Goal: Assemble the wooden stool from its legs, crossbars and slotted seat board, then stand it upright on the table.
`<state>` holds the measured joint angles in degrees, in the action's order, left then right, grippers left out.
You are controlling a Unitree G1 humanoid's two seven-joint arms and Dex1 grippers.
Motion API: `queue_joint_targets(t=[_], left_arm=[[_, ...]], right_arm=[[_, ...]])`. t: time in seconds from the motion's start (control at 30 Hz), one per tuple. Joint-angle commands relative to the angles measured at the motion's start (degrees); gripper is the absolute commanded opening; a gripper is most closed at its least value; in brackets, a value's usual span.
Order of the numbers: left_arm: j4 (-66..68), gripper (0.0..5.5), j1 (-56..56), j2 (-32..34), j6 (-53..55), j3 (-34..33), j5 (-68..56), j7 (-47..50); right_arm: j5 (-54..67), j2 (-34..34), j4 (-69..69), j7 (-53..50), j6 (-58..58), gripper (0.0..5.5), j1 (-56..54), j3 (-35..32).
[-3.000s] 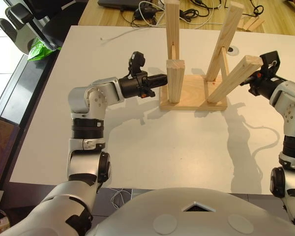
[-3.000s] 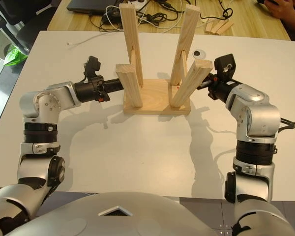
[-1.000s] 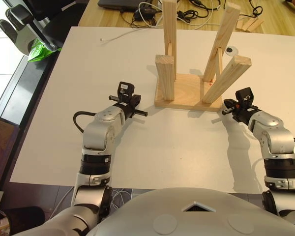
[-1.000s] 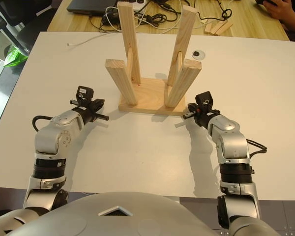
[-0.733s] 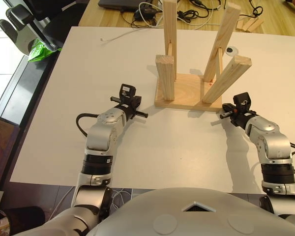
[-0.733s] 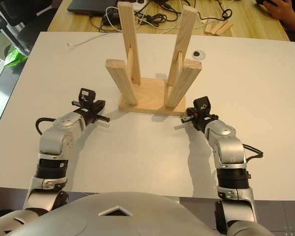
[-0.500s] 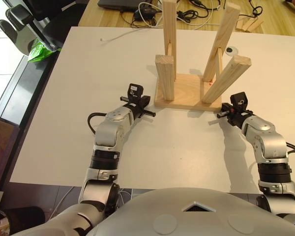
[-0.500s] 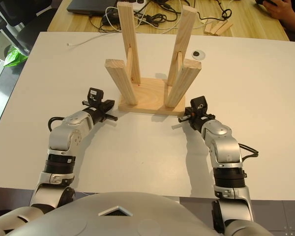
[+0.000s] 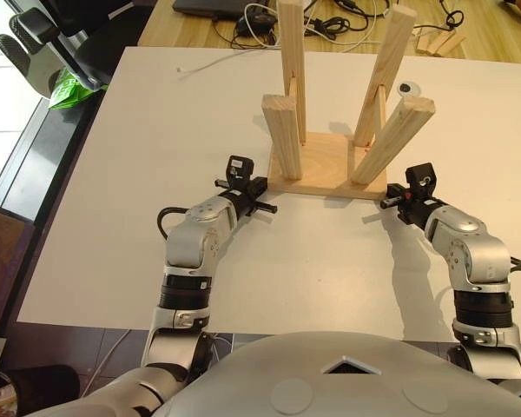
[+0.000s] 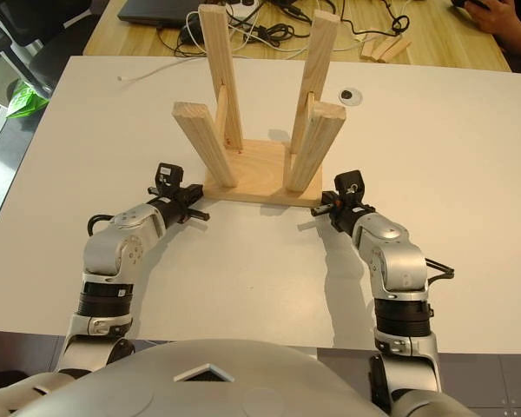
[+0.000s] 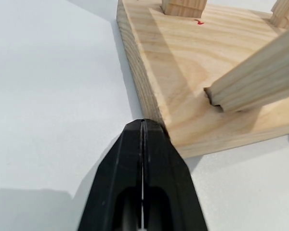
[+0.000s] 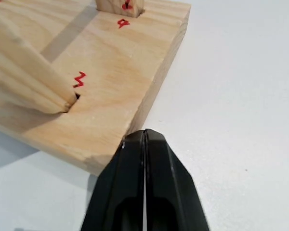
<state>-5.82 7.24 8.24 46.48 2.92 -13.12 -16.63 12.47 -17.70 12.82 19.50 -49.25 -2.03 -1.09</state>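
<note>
Though legs (image 9: 290, 69) are cropped, closed grippers (image 9: 273, 208) (image 9: 384, 203) touch board (image 9: 326, 169).

The stool (image 10: 260, 165) stands upside down on the white table (image 10: 469, 191). Its seat board (image 10: 262, 178) lies flat and its four legs (image 10: 215, 78) point upward, the two nearer ones leaning outward. The left gripper (image 10: 204, 215) lies low over the table just beside the board's near left corner, its fingers pressed together into a narrow tip. The right gripper (image 10: 316, 209) sits likewise at the near right corner, also drawn to a point. Contact with the board cannot be told. A small round disc (image 10: 351, 95) lies behind the stool. Beyond the table, a wooden desk (image 10: 434, 52) holds a laptop (image 10: 156, 9), tangled cables (image 10: 269, 24) and loose wooden pieces (image 10: 386, 48).
</note>
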Motion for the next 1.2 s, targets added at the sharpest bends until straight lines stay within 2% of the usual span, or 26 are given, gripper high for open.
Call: queue_joint_targets(t=[0.03, 0.53, 1.2], left_arm=[[-4.7, 0.0, 1.2, -1.7, 2.5, 0.6, -3.7, -1.8], [-16.7, 0.0, 6.5, -0.5, 10.4, -3.8, -6.2, -0.9], [-19.3, 0.0, 11.1, 1.7, 13.1, -10.6, -8.7, -0.1]], right_arm=[[5.2, 1.6, 5.2, 2.8, -2.5, 0.05, -1.7, 0.0], [8.6, -0.3, 10.9, 3.2, -6.8, 0.05, -4.3, -1.6], [13.4, -1.8, 12.9, 2.8, -9.7, 0.05, -8.5, -4.5]])
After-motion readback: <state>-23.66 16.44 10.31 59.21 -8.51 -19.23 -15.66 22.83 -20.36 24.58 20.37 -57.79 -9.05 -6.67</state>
